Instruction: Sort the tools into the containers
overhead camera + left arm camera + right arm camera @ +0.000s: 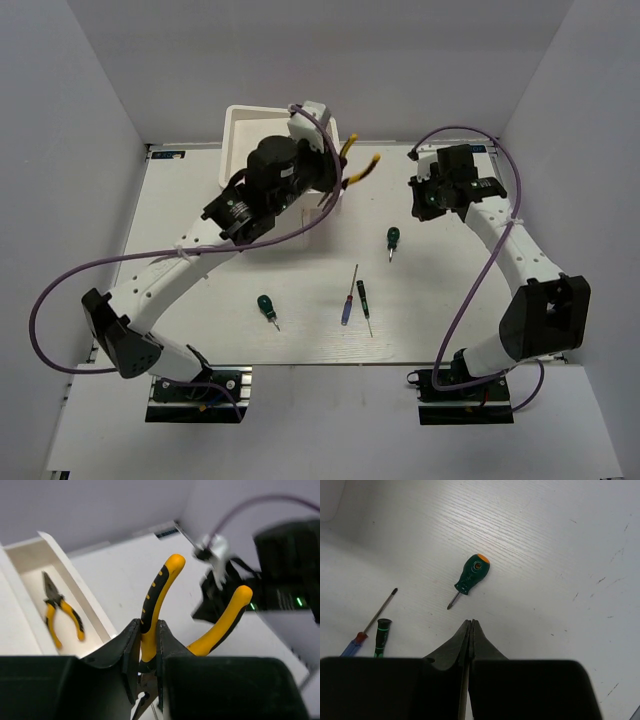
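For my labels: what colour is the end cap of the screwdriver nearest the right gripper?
Orange cap; best in right wrist view.

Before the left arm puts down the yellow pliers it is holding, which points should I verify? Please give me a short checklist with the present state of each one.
1. Grip: the left claw is shut on one handle of the held pliers. Ok.
2. Destination: the white container holds the second pliers, of the same kind. Ok.
3. Position: the held pliers look to be beside the container's wall, not over its inside. Not ok.
4. Nose of the held pliers: hidden behind the claw. Cannot tell.
5. Right claw: shut and empty above the table, near the green screwdriver, away from the container. Ok.
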